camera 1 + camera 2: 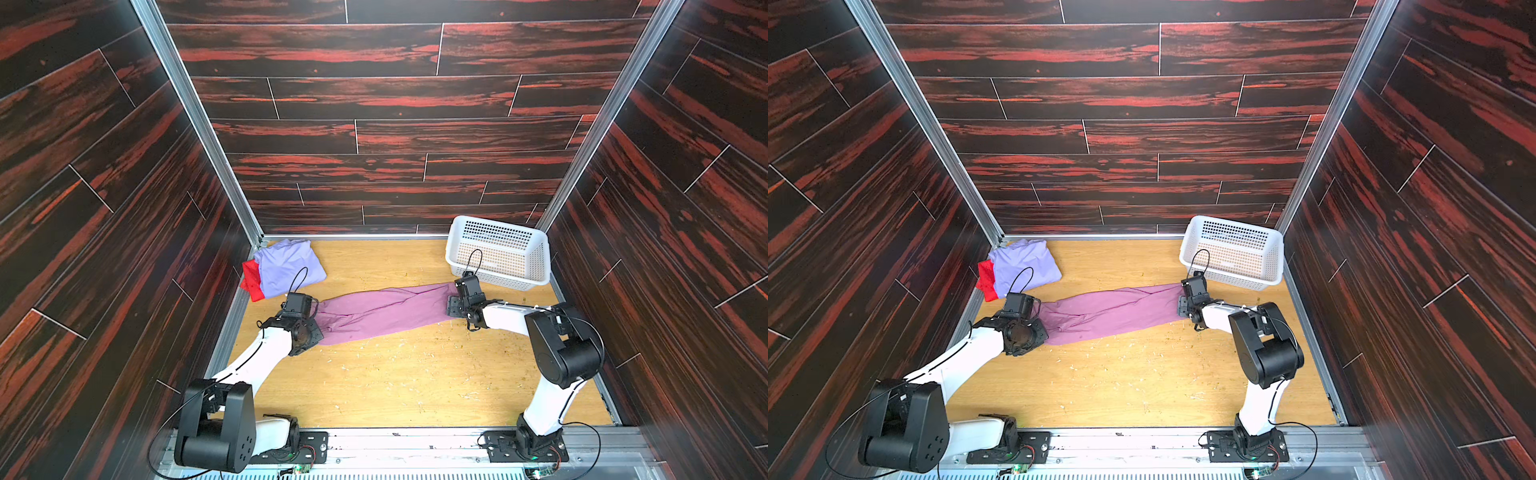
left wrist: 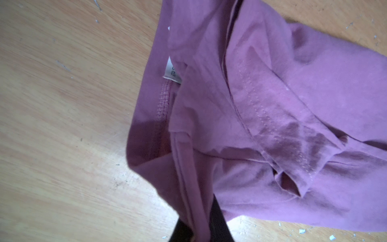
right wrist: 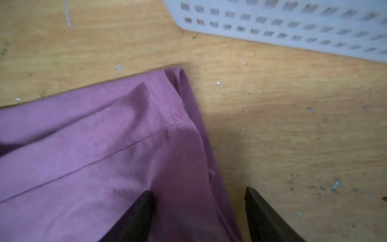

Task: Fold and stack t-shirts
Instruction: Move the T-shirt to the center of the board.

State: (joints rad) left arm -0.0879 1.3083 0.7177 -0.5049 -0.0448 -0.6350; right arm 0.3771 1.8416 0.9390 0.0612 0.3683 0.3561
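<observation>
A pink-mauve t-shirt (image 1: 382,309) (image 1: 1113,311) lies twisted in a long band across the wooden table. At the band's left end my left gripper (image 1: 321,321) (image 2: 201,222) is shut on a bunched fold of this shirt (image 2: 272,83). My right gripper (image 1: 451,305) (image 3: 199,192) stands open at the band's right end. One of its fingers rests over the cloth (image 3: 83,157), the other over bare wood, and the shirt's hem edge lies between them. In the far left corner a folded lavender t-shirt (image 1: 291,268) (image 1: 1025,266) lies on a red t-shirt (image 1: 252,280) (image 1: 987,278).
A white perforated basket (image 1: 498,224) (image 1: 1233,222) (image 3: 293,31) stands in the far right corner, just behind my right gripper. Dark wood-pattern walls close in three sides. The table (image 1: 395,374) in front of the shirt is speckled with small crumbs.
</observation>
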